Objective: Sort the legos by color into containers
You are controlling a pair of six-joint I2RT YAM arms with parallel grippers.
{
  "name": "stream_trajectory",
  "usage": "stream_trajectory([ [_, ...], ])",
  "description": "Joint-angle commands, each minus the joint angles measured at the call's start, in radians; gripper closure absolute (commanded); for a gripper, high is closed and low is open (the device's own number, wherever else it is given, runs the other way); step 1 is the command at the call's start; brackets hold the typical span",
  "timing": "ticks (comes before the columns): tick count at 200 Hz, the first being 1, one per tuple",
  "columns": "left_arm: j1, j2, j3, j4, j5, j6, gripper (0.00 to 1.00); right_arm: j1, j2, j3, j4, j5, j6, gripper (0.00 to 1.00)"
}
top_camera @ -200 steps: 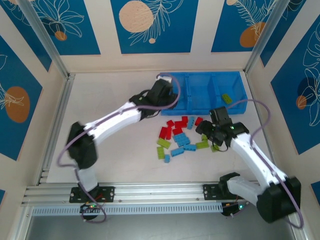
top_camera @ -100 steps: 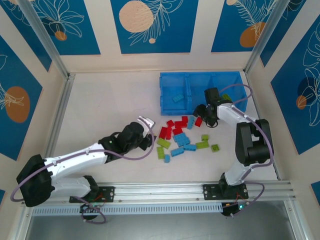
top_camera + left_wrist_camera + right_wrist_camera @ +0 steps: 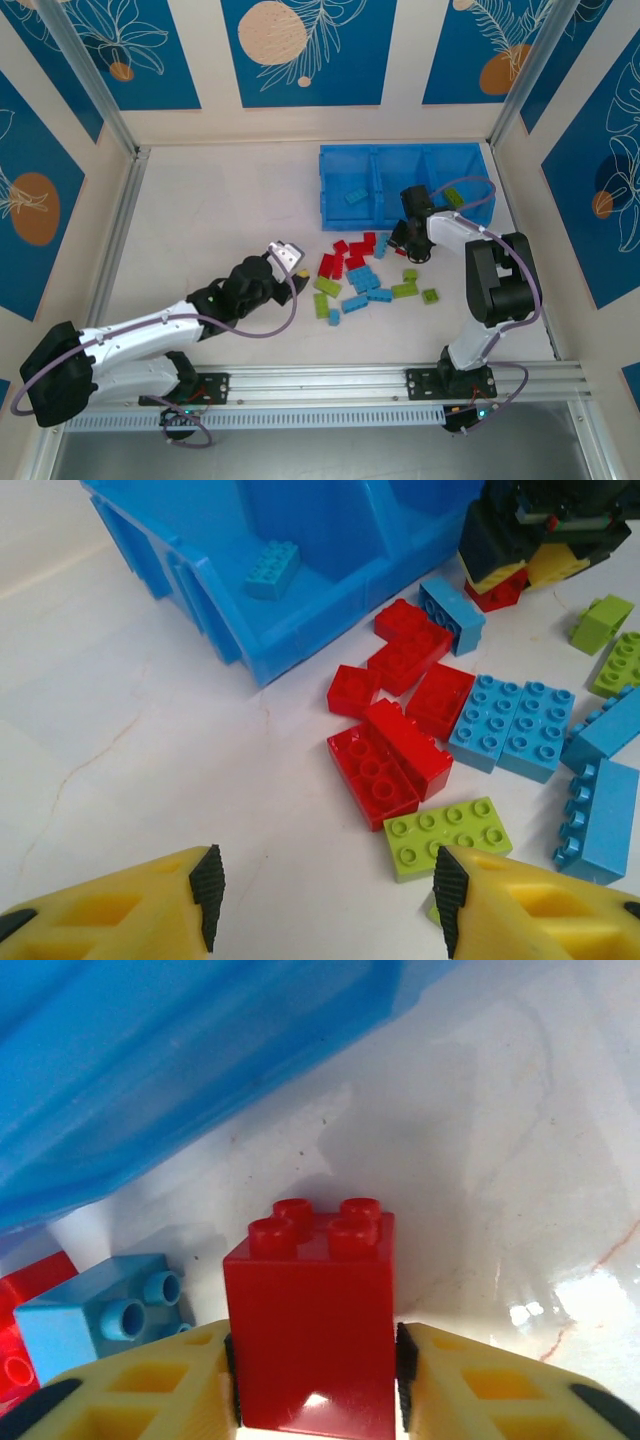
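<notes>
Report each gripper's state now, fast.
Left gripper: open, holding nothing.
Right gripper: closed on a red lego.

Overhead camera: fixed high behind the arm bases, facing down and toward the far wall. It gives distant, wide coverage of the whole table, with the tray at far right and the brick pile just near of it.

Left wrist camera: low and close over the table, facing far-right across the pile to the tray's near wall. The left gripper sits at the lower edge and the right gripper at the upper right.

Right wrist camera: very close, facing the same wall.

Both wrist views share that wall, the red brick and the light blue brick beside it.
</notes>
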Motion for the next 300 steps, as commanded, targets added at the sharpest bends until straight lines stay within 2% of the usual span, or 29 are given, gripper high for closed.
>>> stream_trajectory([
  [1,0.005,-0.008,-0.009,0.032,-0.013,0.025,0.41,0.001,-0.057,-0.023,-0.02,0.032,0.014,0.62],
  [31,0.005,-0.001,-0.001,0.028,0.023,0.027,0.39,0.025,-0.239,-0.07,-0.025,0.102,0.025,0.7],
  [53,0.005,-0.006,-0.002,0.028,0.019,0.026,0.37,0.063,-0.38,-0.068,-0.044,0.186,0.015,0.71],
  [73,0.004,-0.018,-0.012,0.038,0.021,0.024,0.3,0.068,-0.409,-0.019,-0.018,0.219,-0.011,0.72],
  [88,0.004,-0.017,-0.012,0.037,0.026,0.026,0.23,0.053,-0.322,0.072,0.001,0.202,-0.052,0.72],
  [107,0.004,-0.012,-0.002,0.023,0.028,0.028,0.18,0.027,-0.119,0.267,-0.034,0.177,-0.11,0.72],
  [133,0.004,-0.029,-0.008,0.017,0.021,0.029,0.15,-0.02,0.159,0.53,-0.12,0.142,-0.118,0.72],
  [155,0.005,-0.051,-0.02,0.019,0.003,0.036,0.13,-0.054,0.315,0.69,-0.168,0.084,-0.113,0.71],
  [171,0.005,-0.057,-0.023,0.016,-0.008,0.04,0.11,-0.067,0.393,0.787,-0.205,0.066,-0.12,0.65],
  [183,0.005,-0.055,-0.022,0.018,-0.006,0.042,0.1,-0.075,0.436,0.851,-0.249,0.038,-0.128,0.56],
  [201,0.005,-0.048,-0.02,0.022,0.004,0.037,0.09,-0.072,0.449,0.915,-0.314,0.033,-0.142,0.48],
  [223,0.004,-0.037,-0.017,0.024,0.015,0.034,0.08,-0.071,0.379,0.887,-0.333,0.037,-0.124,0.46],
  [252,0.004,-0.027,-0.012,0.021,0.029,0.029,0.08,-0.065,0.189,0.737,-0.309,-0.001,-0.085,0.46],
  [268,0.004,-0.028,-0.011,0.021,0.036,0.026,0.08,-0.053,0.008,0.558,-0.265,0.007,-0.058,0.45],
  [300,0.005,-0.037,-0.02,0.033,0.05,0.019,0.08,-0.044,-0.37,0.09,-0.171,0.035,0.026,0.42],
])
